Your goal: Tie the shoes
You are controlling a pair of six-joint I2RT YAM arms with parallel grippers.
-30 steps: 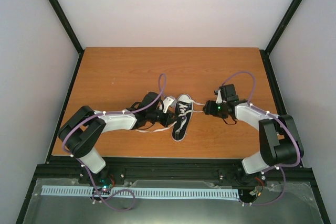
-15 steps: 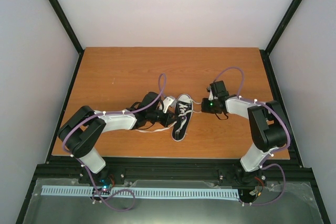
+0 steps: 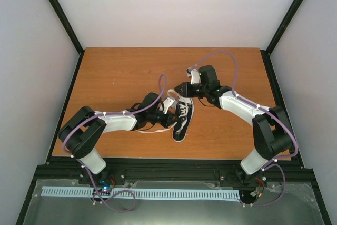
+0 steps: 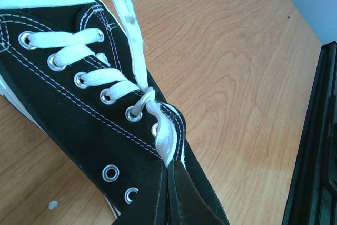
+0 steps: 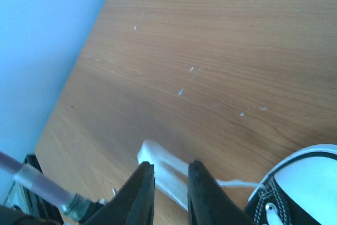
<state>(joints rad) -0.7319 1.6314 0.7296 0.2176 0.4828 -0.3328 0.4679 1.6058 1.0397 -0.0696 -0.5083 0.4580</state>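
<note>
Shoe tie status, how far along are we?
Done: the sneaker is laced, bar two empty eyelets near the opening. In hand: the left gripper is shut on one lace end; the right gripper pinches the other lace end past the toe cap. Left: no bow visible, so the tying is ahead.

**Three views, one sneaker in common**

The counter (image 3: 121, 72) is taken in whole by a fixed camera set high behind its near edge and tilted down and forward. In that view the sneaker (image 3: 181, 122) is seen small at mid-frame. The left wrist view is taken from close above the eyelet rows, with the left tool (image 4: 168, 169) and a lace (image 4: 158, 125) at the bottom edge. The right wrist view is angled low across bare wood, apparently toward a side wall (image 5: 42, 35), with the right tool (image 5: 171, 175) in the foreground. The sneaker is shared by all three views, though only its toe end is caught by the right wrist camera.
</note>
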